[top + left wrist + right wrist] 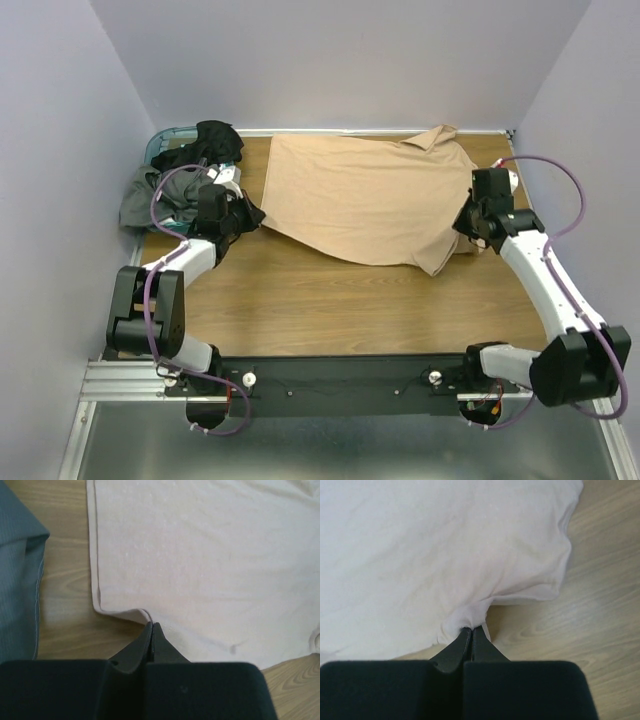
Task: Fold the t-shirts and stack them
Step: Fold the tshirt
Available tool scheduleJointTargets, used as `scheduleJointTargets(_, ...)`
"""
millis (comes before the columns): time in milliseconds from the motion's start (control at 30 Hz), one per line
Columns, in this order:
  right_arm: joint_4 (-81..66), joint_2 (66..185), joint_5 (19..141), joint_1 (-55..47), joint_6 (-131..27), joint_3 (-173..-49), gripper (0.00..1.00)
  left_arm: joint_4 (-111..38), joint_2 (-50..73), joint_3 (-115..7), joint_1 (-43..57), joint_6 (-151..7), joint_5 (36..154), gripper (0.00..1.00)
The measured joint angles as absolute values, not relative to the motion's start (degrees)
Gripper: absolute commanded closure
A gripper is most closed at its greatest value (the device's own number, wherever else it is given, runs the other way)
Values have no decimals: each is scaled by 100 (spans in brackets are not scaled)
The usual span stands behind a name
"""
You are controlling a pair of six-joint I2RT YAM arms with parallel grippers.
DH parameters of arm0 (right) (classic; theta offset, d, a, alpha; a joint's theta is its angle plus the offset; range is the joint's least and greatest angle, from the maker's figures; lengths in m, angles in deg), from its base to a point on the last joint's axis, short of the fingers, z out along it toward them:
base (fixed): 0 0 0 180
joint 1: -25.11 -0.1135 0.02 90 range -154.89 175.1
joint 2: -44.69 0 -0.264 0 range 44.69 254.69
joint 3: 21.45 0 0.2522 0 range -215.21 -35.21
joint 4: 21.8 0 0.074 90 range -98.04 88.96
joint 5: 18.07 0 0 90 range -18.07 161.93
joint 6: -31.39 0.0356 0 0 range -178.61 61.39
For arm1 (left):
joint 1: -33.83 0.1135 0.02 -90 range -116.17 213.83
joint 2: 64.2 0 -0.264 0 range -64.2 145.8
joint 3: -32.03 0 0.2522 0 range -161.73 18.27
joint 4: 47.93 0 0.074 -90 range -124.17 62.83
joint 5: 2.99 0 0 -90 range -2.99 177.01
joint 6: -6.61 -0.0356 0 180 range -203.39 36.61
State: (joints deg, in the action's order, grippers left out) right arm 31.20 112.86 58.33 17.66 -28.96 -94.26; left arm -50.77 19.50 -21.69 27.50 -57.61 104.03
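Note:
The tan-beige t-shirt [365, 195] lies spread on the wooden table, collar at the back right. My left gripper [151, 625] is shut on the shirt's [200, 555] near-left hem corner, raised above the table. My right gripper [471, 629] is shut on a bunched fold of the shirt's [420, 555] right edge near the sleeve. In the top view the left gripper [250, 215] is at the shirt's left edge and the right gripper [468, 222] at its right edge. Dark grey [150, 200] and black [215, 140] shirts lie heaped at the back left.
A teal plastic basket [165, 135] sits at the back left corner under the dark shirts. A grey shirt edge [20, 580] lies left of the left gripper. Walls close in the table on three sides. Bare wood [330, 300] lies in front of the tan shirt.

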Motion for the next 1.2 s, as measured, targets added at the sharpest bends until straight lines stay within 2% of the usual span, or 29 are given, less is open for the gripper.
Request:
scheduleJointTargets(733, 2545, 14868, 5260, 2094, -3325, -12600, 99, -4658, 4400, -5068, 3036, -5846, 10940, 100)
scheduleJointTargets(933, 2545, 15364, 5254, 2175, -3370, -13035, 100, -4443, 4924, -5815, 3080, -5848, 11063, 100)
scheduleJointTargets(1200, 2548, 15792, 5247, 2276, -3427, -13419, 100, -4212, 5239, -6112, 3229, -5839, 11076, 100)
